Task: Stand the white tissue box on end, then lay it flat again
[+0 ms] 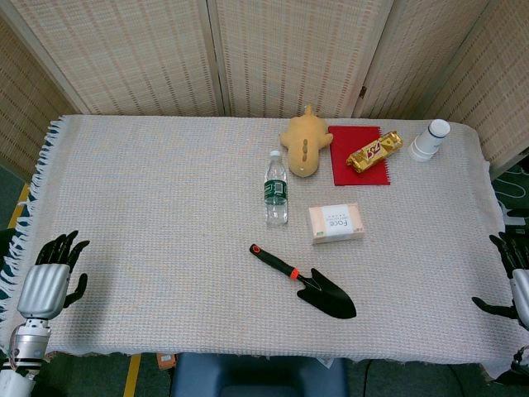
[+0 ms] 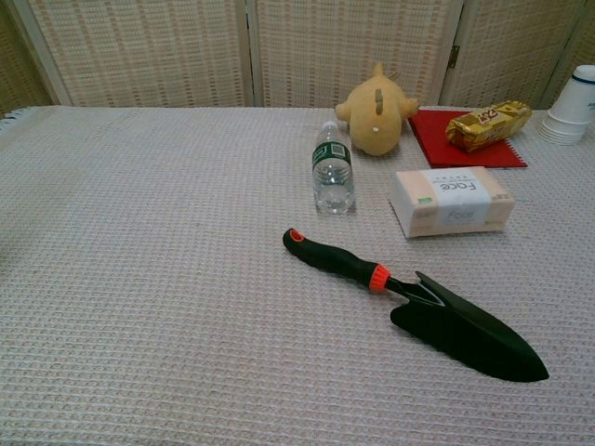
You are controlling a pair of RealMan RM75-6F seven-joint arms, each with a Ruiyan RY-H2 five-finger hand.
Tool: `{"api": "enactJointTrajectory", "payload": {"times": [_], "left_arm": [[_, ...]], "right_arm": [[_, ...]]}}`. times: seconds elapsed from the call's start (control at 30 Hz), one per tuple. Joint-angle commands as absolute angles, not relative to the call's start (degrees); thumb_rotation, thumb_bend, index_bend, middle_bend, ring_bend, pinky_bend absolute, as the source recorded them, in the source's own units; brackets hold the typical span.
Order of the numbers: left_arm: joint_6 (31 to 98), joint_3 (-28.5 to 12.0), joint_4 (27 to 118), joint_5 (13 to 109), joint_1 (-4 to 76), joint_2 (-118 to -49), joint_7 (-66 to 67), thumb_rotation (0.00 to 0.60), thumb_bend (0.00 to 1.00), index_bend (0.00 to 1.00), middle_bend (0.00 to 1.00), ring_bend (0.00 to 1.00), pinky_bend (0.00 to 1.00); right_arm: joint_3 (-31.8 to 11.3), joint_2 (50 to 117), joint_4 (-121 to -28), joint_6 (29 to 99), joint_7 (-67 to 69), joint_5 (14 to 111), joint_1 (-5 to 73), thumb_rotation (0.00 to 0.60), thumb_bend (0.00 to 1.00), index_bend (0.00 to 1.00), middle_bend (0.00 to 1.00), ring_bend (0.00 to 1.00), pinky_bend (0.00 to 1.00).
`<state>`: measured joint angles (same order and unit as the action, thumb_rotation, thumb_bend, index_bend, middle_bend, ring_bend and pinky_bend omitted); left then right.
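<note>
I see the white tissue box (image 1: 336,223) lying flat on the tabletop (image 1: 149,198), right of the water bottle (image 1: 276,188) and beyond the black trowel (image 1: 307,284). My left hand (image 1: 50,277) hovers at the near left edge, fingers spread, holding nothing. My right hand (image 1: 511,279) hovers at the right edge, fingers apart, empty.

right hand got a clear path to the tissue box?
Probably yes. The right hand is open at the table's right edge, and only bare cloth lies between it and the tissue box. The trowel lies nearer the front, off that line.
</note>
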<state>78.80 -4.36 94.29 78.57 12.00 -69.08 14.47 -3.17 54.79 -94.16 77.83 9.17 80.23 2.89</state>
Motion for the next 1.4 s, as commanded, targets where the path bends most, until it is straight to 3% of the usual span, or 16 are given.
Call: {"api": "enactJointTrajectory", "payload": {"times": [0.03, 0.3, 0.47, 0.63, 0.93, 1.4], "left_arm": [[78.36, -4.27, 94.92, 78.36, 12.01, -68.63, 13.91, 0.600, 0.48, 0.16, 0.00, 0.00, 0.09], [79.59, -4.18, 95.94, 79.69, 11.45, -67.26, 11.82, 0.600, 0.48, 0.16, 0.00, 0.00, 0.09], [80.14, -4.18, 96.14, 80.09, 11.13, -66.58, 10.99, 0.600, 0.48, 0.16, 0.00, 0.00, 0.09], [81.02, -4.47, 96.48, 80.09, 10.66, -65.86, 10.12, 0.600, 0.49, 0.16, 0.00, 0.00, 0.09], [81.78, -4.78, 97.10, 80.23, 10.17, -64.87, 8.77, 0.600, 0.49, 0.16, 0.00, 0.00, 0.09], [81.87, -5.11, 97.49, 79.85, 9.79, -63.85, 7.31, 0.600, 0.49, 0.16, 0.00, 0.00, 0.09]], "right_arm": [[-3.00, 54.80, -95.88, 75.94, 6.98, 80.18, 4.08, 0.600, 0.00, 0.00, 0.00, 0.00, 0.00], [-8.66, 54.10, -100.14, 64.02, -1.43, 77.75, 16.14, 0.600, 0.00, 0.00, 0.00, 0.00, 0.00], [-12.80, 55.20, -100.61, 47.95, -7.54, 68.41, 28.59, 0.600, 0.00, 0.00, 0.00, 0.00, 0.00], [-13.44, 58.29, -98.20, 39.21, -13.95, 56.71, 37.40, 0.600, 0.00, 0.00, 0.00, 0.00, 0.00], [-10.87, 65.96, -90.83, 34.65, -19.14, 44.44, 47.83, 0.600, 0.00, 0.00, 0.00, 0.00, 0.00], [-5.78, 72.48, -83.73, 32.40, -20.55, 35.95, 55.20, 0.600, 0.00, 0.00, 0.00, 0.00, 0.00]]}}
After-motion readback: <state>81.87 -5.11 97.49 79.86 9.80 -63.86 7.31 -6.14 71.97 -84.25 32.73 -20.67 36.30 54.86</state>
